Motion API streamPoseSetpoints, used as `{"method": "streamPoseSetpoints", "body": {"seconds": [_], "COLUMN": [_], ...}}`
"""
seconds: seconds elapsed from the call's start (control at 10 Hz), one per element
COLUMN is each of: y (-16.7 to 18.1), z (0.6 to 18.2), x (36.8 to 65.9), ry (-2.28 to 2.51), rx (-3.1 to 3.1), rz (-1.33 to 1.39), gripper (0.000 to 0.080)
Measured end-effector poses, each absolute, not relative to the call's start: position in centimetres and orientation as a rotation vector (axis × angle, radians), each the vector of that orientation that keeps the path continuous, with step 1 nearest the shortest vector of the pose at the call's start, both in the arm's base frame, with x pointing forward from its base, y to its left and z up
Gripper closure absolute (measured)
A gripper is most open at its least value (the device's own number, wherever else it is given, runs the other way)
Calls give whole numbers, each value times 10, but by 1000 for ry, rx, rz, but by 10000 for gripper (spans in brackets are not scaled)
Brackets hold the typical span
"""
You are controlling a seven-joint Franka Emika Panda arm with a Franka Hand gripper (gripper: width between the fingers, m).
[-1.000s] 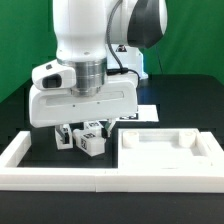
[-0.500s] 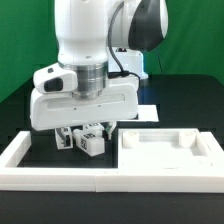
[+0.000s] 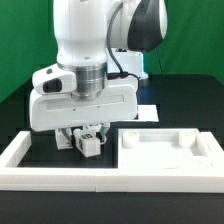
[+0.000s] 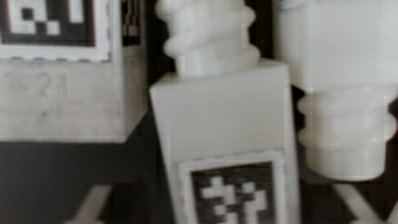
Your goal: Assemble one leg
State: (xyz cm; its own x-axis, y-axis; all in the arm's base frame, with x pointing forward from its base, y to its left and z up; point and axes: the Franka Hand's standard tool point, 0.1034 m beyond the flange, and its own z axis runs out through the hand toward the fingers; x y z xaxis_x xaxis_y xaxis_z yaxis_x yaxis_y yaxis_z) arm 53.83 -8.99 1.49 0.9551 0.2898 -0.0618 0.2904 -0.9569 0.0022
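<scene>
Several white legs lie side by side on the black table under my hand. In the wrist view one leg (image 4: 217,120) lies in the middle, its black-and-white tag (image 4: 237,195) nearest my jaws and its threaded end pointing away. A second leg (image 4: 338,60) lies beside it and a third tagged leg (image 4: 54,30) lies on the other side. My gripper (image 4: 226,208) is open, with a finger on each side of the middle leg and a gap to each. In the exterior view the gripper (image 3: 87,134) hangs low over the legs (image 3: 90,145).
The large white square tray-like piece (image 3: 168,152) lies at the exterior view's right. A white L-shaped wall (image 3: 22,152) runs along the front and left. The marker board (image 3: 146,112) lies behind the hand.
My hand has come down a little toward the legs. The middle leg has shifted a little to the left in the exterior view; the tray-like piece has not moved.
</scene>
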Motion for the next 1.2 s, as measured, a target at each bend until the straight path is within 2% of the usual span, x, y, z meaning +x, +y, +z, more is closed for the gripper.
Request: {"method": "streamPoseSetpoints", "body": {"seconds": [0.1, 0.4, 0.5, 0.7, 0.9, 1.1, 1.2], "y": [-90, -90, -85, -60, -30, -2, -5], "z": [15, 16, 26, 58, 70, 72, 66], "x": [538, 539, 543, 549, 535, 516, 514], "ry": [459, 459, 440, 360, 272, 135, 130], "rx": [3095, 3095, 3097, 3080, 3098, 3112, 3106], "rz": [-95, -92, -97, -88, -84, -85, -70], "gripper": [515, 515, 515, 515, 514, 514, 514]}}
